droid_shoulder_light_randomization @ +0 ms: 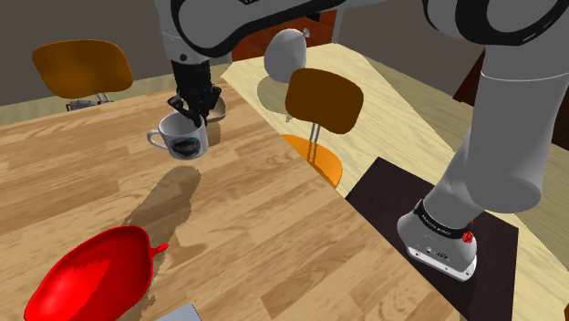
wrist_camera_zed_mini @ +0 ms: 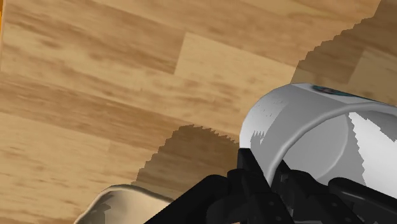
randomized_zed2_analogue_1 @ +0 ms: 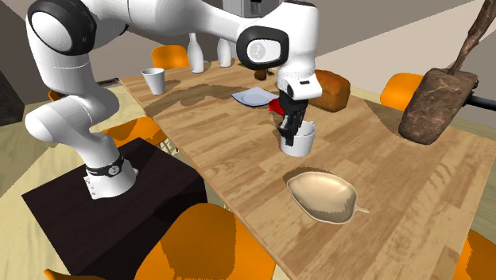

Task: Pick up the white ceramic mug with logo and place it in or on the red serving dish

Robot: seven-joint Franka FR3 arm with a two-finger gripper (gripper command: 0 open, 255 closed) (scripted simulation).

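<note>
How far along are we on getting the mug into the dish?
Done: the grasp. The hand is shut on the rim of the white mug, and the mug looks lifted off the wooden table, with its shadow lying apart below it.
In hand: the carry.
Left: bring the mug over the red dish, which holds nothing yet, then lower and release.
</note>
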